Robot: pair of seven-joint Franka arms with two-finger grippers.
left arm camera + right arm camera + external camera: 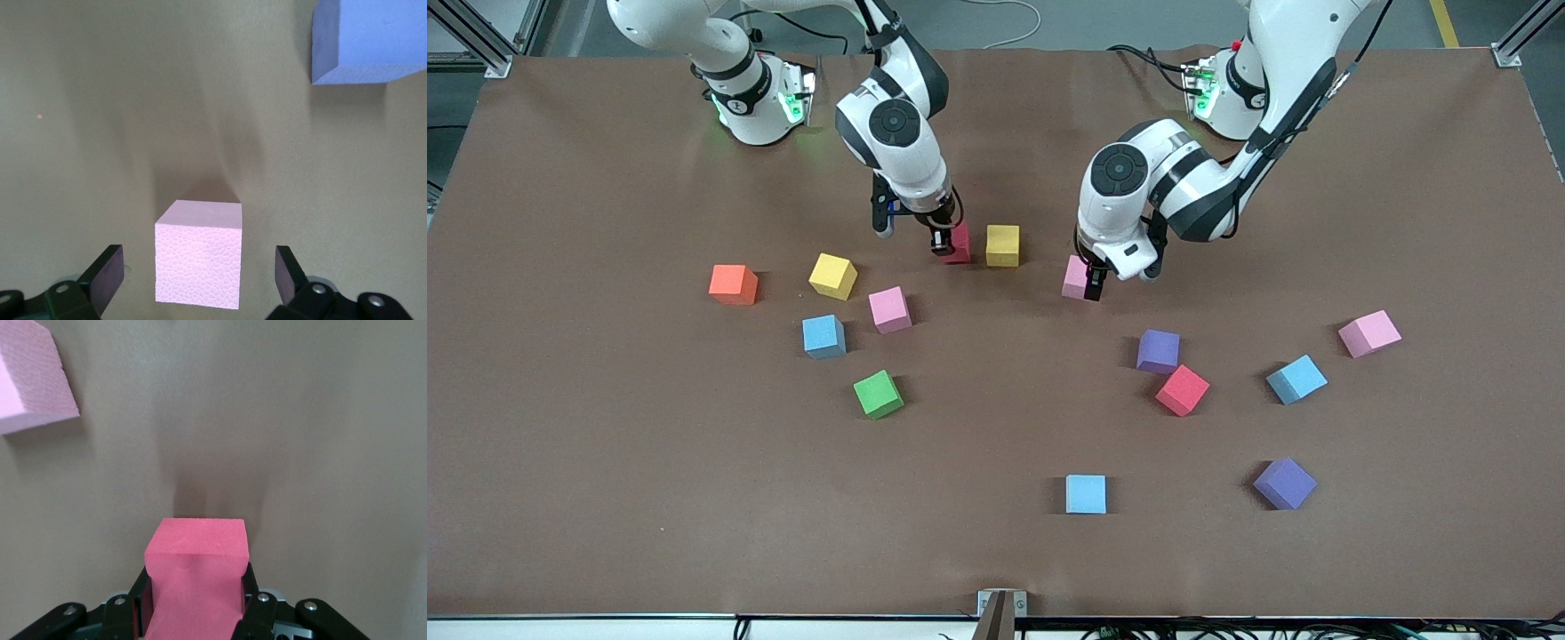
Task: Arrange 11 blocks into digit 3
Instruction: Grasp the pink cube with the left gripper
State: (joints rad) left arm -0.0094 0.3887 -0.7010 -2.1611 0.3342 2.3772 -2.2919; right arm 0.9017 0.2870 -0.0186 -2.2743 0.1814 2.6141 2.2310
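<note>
My right gripper (950, 242) is shut on a red block (960, 243), held low at the table right beside a yellow block (1003, 245). In the right wrist view the red block (197, 570) is pinched between the fingers and dents slightly. My left gripper (1090, 281) stands open, straddling a pink block (1076, 276) that rests on the table. In the left wrist view that pink block (199, 257) sits between the two fingers (107, 275), with a gap on each side.
Loose blocks toward the right arm's end: orange (733, 284), yellow (833, 276), pink (890, 309), blue (823, 336), green (878, 394). Toward the left arm's end: purple (1158, 350), red (1182, 390), blue (1296, 379), pink (1369, 333), purple (1285, 483). A blue one (1086, 494) lies nearest the camera.
</note>
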